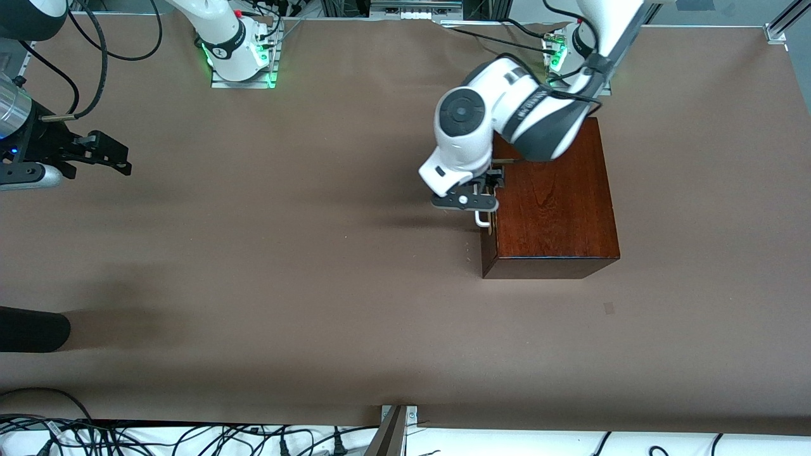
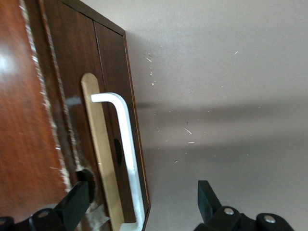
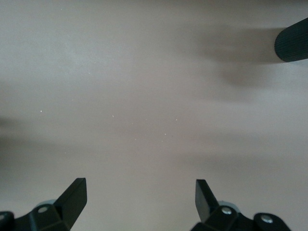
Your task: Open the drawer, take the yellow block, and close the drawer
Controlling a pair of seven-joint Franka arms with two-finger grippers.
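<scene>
1. While the drawer [image 1: 488,244] is sitting shut in its box [image 1: 554,196], the left gripper [image 1: 481,201] is hanging spread open around the white handle [image 2: 126,154].
2. At the right arm's end of the table [image 1: 253,253], the right gripper [image 3: 139,197] is waiting, fingers apart, holding nothing.

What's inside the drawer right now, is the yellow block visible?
No. The drawer is shut, so its inside is hidden. Only its front and white handle show, with the open left gripper straddling the handle. The right gripper waits.

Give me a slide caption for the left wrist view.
Left end effector open, its fingers straddling the white loop handle on the closed drawer of the mahogany box.
</scene>
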